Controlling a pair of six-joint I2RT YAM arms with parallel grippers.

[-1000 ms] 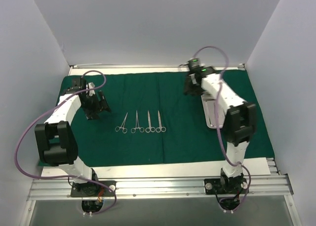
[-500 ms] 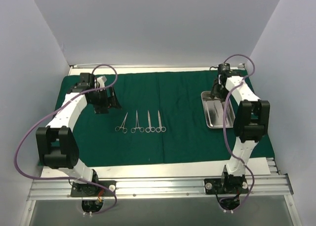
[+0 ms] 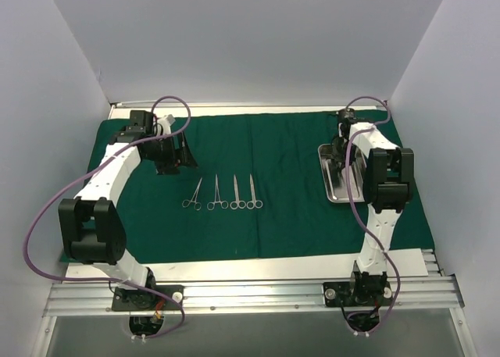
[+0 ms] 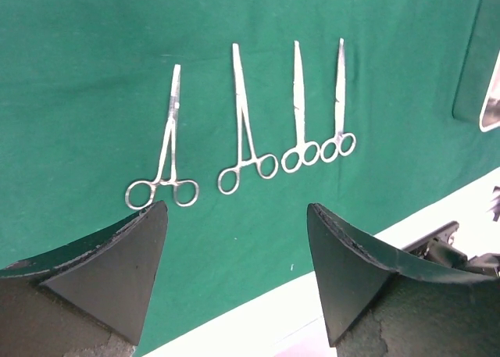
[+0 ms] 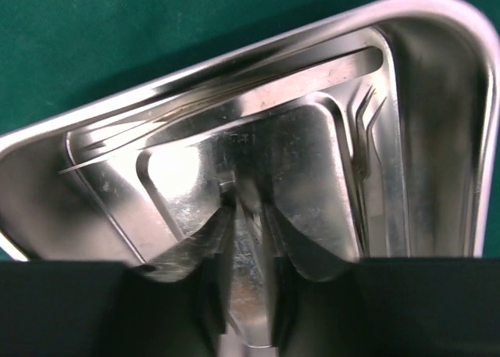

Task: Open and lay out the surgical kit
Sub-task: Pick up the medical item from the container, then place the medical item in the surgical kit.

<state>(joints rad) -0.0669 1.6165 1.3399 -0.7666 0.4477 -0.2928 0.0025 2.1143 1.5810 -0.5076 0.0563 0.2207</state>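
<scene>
The dark green drape (image 3: 281, 216) lies spread flat over the table. Several ring-handled silver instruments (image 3: 223, 194) lie side by side on it left of centre, tips pointing away from me; they also show in the left wrist view (image 4: 246, 130). My left gripper (image 3: 173, 155) hovers just behind and left of them, open and empty (image 4: 236, 207). The steel tray (image 3: 337, 187) sits on the drape at the right. My right gripper (image 3: 342, 148) is at its far end, slightly open over the tray. Slim tweezers (image 5: 366, 146) lie inside the tray (image 5: 312, 154).
A white table strip (image 3: 234, 267) and an aluminium rail (image 3: 250, 294) run along the near edge. White walls close in the left, back and right sides. A corner of the tray (image 4: 491, 107) shows at the right edge of the left wrist view.
My right arm swung right, from left of the tray to its far end, uncovering the tray. My left gripper moved a little back and to the right.
</scene>
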